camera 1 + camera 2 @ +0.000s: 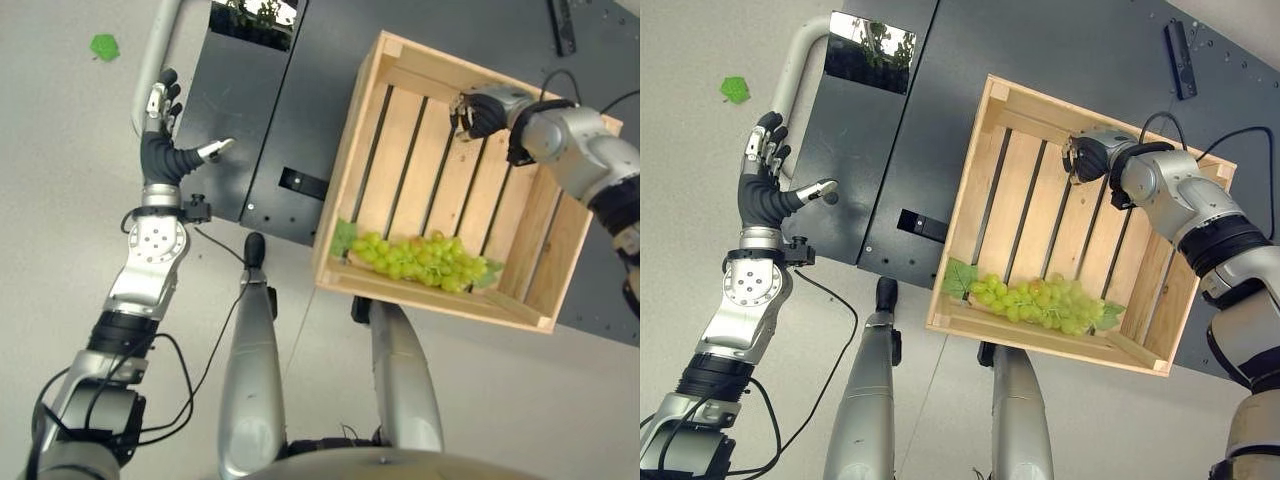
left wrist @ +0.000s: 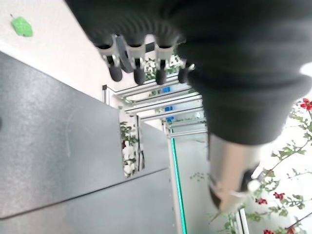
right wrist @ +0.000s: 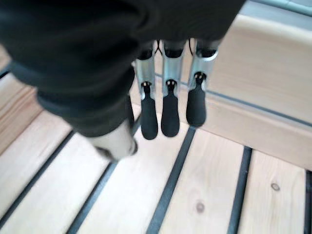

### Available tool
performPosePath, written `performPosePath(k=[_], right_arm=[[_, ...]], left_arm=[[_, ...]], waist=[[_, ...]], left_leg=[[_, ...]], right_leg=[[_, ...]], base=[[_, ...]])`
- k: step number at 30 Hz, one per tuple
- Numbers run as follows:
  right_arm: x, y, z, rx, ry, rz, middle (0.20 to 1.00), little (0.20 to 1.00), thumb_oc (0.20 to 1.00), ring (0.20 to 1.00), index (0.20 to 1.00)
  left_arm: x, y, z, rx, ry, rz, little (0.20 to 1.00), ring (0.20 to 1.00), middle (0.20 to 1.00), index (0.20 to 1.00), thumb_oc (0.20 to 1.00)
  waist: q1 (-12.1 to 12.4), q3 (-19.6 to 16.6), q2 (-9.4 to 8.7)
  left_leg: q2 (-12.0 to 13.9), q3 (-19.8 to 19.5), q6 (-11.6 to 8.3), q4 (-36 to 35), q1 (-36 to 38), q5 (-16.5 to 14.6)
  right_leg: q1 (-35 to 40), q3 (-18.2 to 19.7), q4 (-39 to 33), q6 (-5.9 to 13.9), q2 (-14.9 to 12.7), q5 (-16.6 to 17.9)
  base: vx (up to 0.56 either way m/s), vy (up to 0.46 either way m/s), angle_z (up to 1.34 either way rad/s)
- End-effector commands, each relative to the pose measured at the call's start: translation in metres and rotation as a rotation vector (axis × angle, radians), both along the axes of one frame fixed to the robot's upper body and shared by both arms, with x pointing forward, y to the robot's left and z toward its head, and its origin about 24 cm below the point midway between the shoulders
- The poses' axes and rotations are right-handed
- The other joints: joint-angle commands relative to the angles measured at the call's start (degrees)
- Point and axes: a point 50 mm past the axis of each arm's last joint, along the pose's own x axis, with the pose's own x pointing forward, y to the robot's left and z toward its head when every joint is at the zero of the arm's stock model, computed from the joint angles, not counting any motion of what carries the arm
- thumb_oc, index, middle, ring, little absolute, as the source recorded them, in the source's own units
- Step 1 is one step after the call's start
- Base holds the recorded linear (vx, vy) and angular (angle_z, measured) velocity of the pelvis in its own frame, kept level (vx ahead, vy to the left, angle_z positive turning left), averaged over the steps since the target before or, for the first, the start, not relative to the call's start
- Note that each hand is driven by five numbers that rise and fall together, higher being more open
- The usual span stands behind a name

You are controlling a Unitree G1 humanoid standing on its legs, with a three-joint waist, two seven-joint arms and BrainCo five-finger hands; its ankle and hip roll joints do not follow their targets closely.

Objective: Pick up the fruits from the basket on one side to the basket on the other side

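The bunch of green grapes [image 1: 420, 260] lies along the near wall of the wooden crate [image 1: 365, 130], which sits on the dark worktop [image 1: 1060, 45]. The right hand [image 1: 480, 110] hangs inside the crate near its far wall, well apart from the grapes, fingers [image 3: 165, 109] curled and holding nothing. Its wrist view shows the bare slats under the fingertips. The left hand [image 1: 765, 185] is spread wide over the worktop's left edge, beside a green scrap [image 1: 104, 46] on the floor.
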Motion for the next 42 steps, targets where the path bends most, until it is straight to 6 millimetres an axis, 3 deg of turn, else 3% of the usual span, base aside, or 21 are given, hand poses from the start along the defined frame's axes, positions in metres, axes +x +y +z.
performPosePath(k=[1, 9, 11, 12, 14, 15, 16, 18, 20, 22, 24, 29, 30, 32, 33, 36, 37, 38, 39, 40, 42], right_arm=[[-0.007, -0.012, 0.01, 0.016, -0.024, -0.017, 1.0, 1.0, 1.0, 1.0, 1.0], [-0.011, -0.007, 0.0, 0.01, 0.008, 0.026, 1.0, 1.0, 1.0, 1.0, 1.0], [-0.013, -0.006, -0.001, -0.001, 0.017, 0.035, 1.0, 1.0, 1.0, 1.0, 1.0], [-0.013, -0.003, 0.003, -0.02, 0.022, 0.045, 1.0, 1.0, 1.0, 1.0, 1.0], [-0.016, -0.005, 0.0, -0.021, 0.034, 0.051, 1.0, 1.0, 1.0, 1.0, 1.0], [-0.019, -0.009, -0.006, -0.026, 0.057, 0.045, 1.0, 1.0, 1.0, 1.0, 1.0], [-0.021, -0.013, -0.01, -0.023, 0.072, 0.037, 1.0, 1.0, 1.0, 1.0, 1.0], [-0.022, -0.017, -0.021, -0.026, 0.104, 0.028, 1.0, 1.0, 1.0, 1.0, 1.0], [-0.022, -0.019, -0.03, -0.033, 0.14, 0.025, 1.0, 1.0, 1.0, 1.0, 1.0], [-0.019, -0.014, -0.026, -0.045, 0.134, 0.027, 1.0, 1.0, 1.0, 1.0, 1.0], [-0.016, -0.002, -0.02, -0.058, 0.123, 0.061, 1.0, 1.0, 1.0, 1.0, 1.0], [-0.019, 0.003, -0.017, -0.066, 0.129, 0.095, 1.0, 1.0, 1.0, 1.0, 1.0], [-0.022, 0.0, -0.015, -0.066, 0.134, 0.093, 1.0, 1.0, 1.0, 1.0, 1.0], [-0.023, 0.0, -0.015, -0.065, 0.134, 0.092, 1.0, 1.0, 1.0, 1.0, 1.0], [-0.023, -0.008, -0.016, -0.057, 0.143, 0.069, 1.0, 1.0, 1.0, 1.0, 1.0], [-0.028, -0.021, -0.021, -0.083, 0.167, 0.042, 1.0, 1.0, 1.0, 1.0, 1.0], [-0.03, -0.027, -0.031, -0.082, 0.195, 0.028, 1.0, 1.0, 1.0, 1.0, 1.0], [-0.032, -0.034, -0.035, -0.083, 0.206, 0.007, 1.0, 1.0, 1.0, 1.0, 1.0], [-0.036, -0.038, -0.042, -0.115, 0.226, 0.0, 1.0, 1.0, 1.0, 1.0, 1.0], [-0.036, -0.038, -0.043, -0.115, 0.226, -0.001, 1.0, 1.0, 1.0, 1.0, 1.0], [-0.035, -0.034, -0.042, -0.129, 0.22, 0.009, 1.0, 1.0, 1.0, 1.0, 1.0]], left_arm=[[-0.012, -0.001, 0.018, -0.011, -0.119, -0.033, 1.0, 1.0, 1.0, 1.0, 1.0], [-0.01, 0.002, 0.021, 0.0, -0.119, -0.031, 1.0, 1.0, 1.0, 1.0, 1.0], [-0.011, 0.005, 0.022, 0.004, -0.122, -0.03, 1.0, 1.0, 1.0, 1.0, 1.0], [-0.012, 0.007, 0.025, 0.022, -0.129, -0.03, 1.0, 1.0, 1.0, 1.0, 1.0], [-0.012, 0.006, 0.026, 0.029, -0.125, -0.039, 1.0, 1.0, 1.0, 1.0, 1.0], [-0.011, 0.004, 0.028, 0.04, -0.124, -0.051, 1.0, 1.0, 1.0, 1.0, 1.0], [-0.011, 0.005, 0.031, 0.053, -0.131, -0.056, 1.0, 1.0, 1.0, 1.0, 1.0], [-0.014, 0.007, 0.031, 0.044, -0.136, -0.054, 1.0, 1.0, 1.0, 1.0, 1.0], [-0.013, 0.0, 0.027, 0.043, -0.119, -0.077, 1.0, 1.0, 1.0, 1.0, 1.0], [-0.011, 0.0, 0.034, 0.059, -0.136, -0.076, 1.0, 1.0, 1.0, 1.0, 1.0], [-0.013, 0.006, 0.036, 0.07, -0.141, -0.05, 1.0, 1.0, 1.0, 1.0, 1.0], [-0.014, 0.008, 0.017, 0.004, -0.087, -0.056, 1.0, 1.0, 1.0, 1.0, 1.0], [-0.014, 0.006, 0.015, 0.007, -0.078, -0.065, 1.0, 1.0, 1.0, 1.0, 1.0], [-0.014, 0.005, 0.015, 0.007, -0.078, -0.066, 1.0, 1.0, 1.0, 1.0, 1.0], [-0.013, 0.002, 0.016, 0.038, -0.071, -0.081, 1.0, 1.0, 1.0, 1.0, 1.0], [-0.011, -0.003, 0.016, 0.07, -0.057, -0.099, 1.0, 1.0, 1.0, 1.0, 1.0], [-0.011, -0.005, 0.007, 0.066, -0.03, -0.104, 1.0, 1.0, 1.0, 1.0, 1.0], [-0.01, -0.006, 0.005, 0.054, -0.022, -0.105, 1.0, 1.0, 1.0, 1.0, 1.0], [-0.008, -0.007, 0.001, 0.047, -0.003, -0.107, 1.0, 1.0, 1.0, 1.0, 1.0], [-0.008, -0.008, 0.001, 0.048, -0.003, -0.108, 1.0, 1.0, 1.0, 1.0, 1.0], [-0.011, -0.006, 0.002, 0.04, -0.017, -0.105, 1.0, 1.0, 1.0, 1.0, 1.0]], waist=[[-1.6, -0.6, 1.46], [-2.9, -0.6, 1.27], [-3.4, -0.6, 0.96], [-3.6, -0.6, 0.56], [-3.5, -0.6, 0.84], [-3.4, -0.6, 0.97], [-3.0, -0.6, 1.12], [-0.8, -0.6, 1.64], [-0.7, -0.6, 1.49], [0.2, -0.6, 0.13], [1.4, -0.6, -0.79], [1.4, -0.6, 0.11], [1.6, -0.6, 1.02], [1.6, -0.6, 1.13], [2.1, -0.6, 2.07], [2.3, -0.6, 4.12], [1.6, -0.6, 4.4], [1.2, -0.6, 4.98], [0.3, -0.6, 4.92], [0.3, -0.6, 5.02], [-0.6, -0.6, 3.58]], left_leg=[[-2.7, 1.7, 3.17, -3.6, -0.8, 3.4], [-3.6, 5.8, 5.1, -0.8, -0.5, 0.5], [-3.6, 8.2, 5.9, -0.4, 0.1, -0.4], [-2.8, 10.6, 6.32, -0.5, 0.1, -0.3], [-2.3, 10.7, 6.5, -0.4, -0.5, 0.4], [-2.3, 10.5, 6.69, 0.0, -1.1, 1.0], [-1.8, 10.8, 7.01, -0.3, -1.0, 1.9], [-0.3, 11.0, 7.48, -1.8, 0.8, 1.7], [-0.4, 11.2, 7.83, -2.6, 1.2, 1.9], [-0.2, 11.3, 6.69, -2.1, -1.2, 3.6], [1.3, 11.1, 5.43, -3.6, -1.8, 5.8], [4.0, 10.4, 3.59, -6.9, -1.4, 10.5], [5.5, 9.6, 2.71, -8.8, -2.1, 14.2], [5.5, 9.5, 2.67, -8.9, -2.1, 14.4], [5.9, 7.8, 1.07, -12.2, -1.5, 17.7], [5.7, 6.7, -1.55, -15.1, -1.1, 21.2], [5.0, 6.5, -2.68, -14.8, 0.2, 19.9], [5.4, 8.5, -3.21, -14.7, -0.6, 20.6], [5.8, 10.9, -2.55, -11.8, -1.6, 18.5], [5.8, 10.7, -2.51, -11.4, -1.8, 18.2], [1.2, 5.9, -0.11, 2.1, -3.6, 10.7]], right_leg=[[2.3, -0.4, 5.1, 6.03, -0.6, -10.5], [0.9, 4.7, 4.8, 7.99, -1.4, -7.0], [0.5, 6.2, 4.1, 9.83, -2.1, -5.0], [0.0, 7.5, 3.0, 12.32, -3.2, -2.5], [-0.2, 8.8, 4.8, 12.7, -2.8, -3.4], [-0.5, 9.4, 8.8, 12.05, -1.9, -5.2], [0.0, 7.4, 13.5, 10.98, -1.3, -7.3], [2.8, 1.8, 25.5, 9.28, -1.2, -15.4], [2.3, 2.5, 31.8, 8.87, 1.9, -18.5], [8.2, 1.3, 21.7, 5.5, 2.2, -22.4], [8.9, 0.7, 17.2, 4.48, 3.7, -21.6], [8.9, 0.9, 12.1, 3.24, 5.5, -20.6], [7.8, -0.3, 12.0, 2.05, 6.8, -19.9], [7.8, -0.4, 11.9, 2.01, 6.8, -19.8], [8.0, -1.7, 12.0, 1.32, 7.6, -20.5], [9.0, -4.3, 10.1, 0.29, 7.6, -20.4], [10.9, -4.6, 8.8, 0.55, 6.7, -21.3], [10.9, -5.8, 6.6, 0.31, 6.2, -20.4], [10.8, -7.7, 3.3, 0.21, 4.3, -19.0], [10.9, -7.8, 3.3, 0.25, 4.3, -19.1], [8.7, -6.9, 3.3, -0.29, 2.6, -16.6]], base=[[-0.02, 0.059, 0.0], [-0.04, 0.184, -0.1], [-0.1, 0.343, -0.52], [-0.13, 0.28, -0.63], [-0.12, 0.109, -0.7], [-0.17, 0.086, -0.67], [-0.21, 0.152, -0.68], [-0.16, 0.16, -0.4], [-0.08, -0.016, -0.38], [-0.18, -0.116, -0.29], [-0.2, -0.106, -0.33], [-0.14, -0.168, -0.57], [-0.14, -0.223, -0.08], [-0.09, -0.175, -0.01], [-0.08, -0.284, 0.12], [-0.06, -0.354, 0.36], [-0.05, -0.305, 0.72], [-0.13, -0.338, 1.07], [-0.16, -0.231, 0.97], [-0.16, -0.19, 1.15], [-0.13, -0.127, 1.07]])
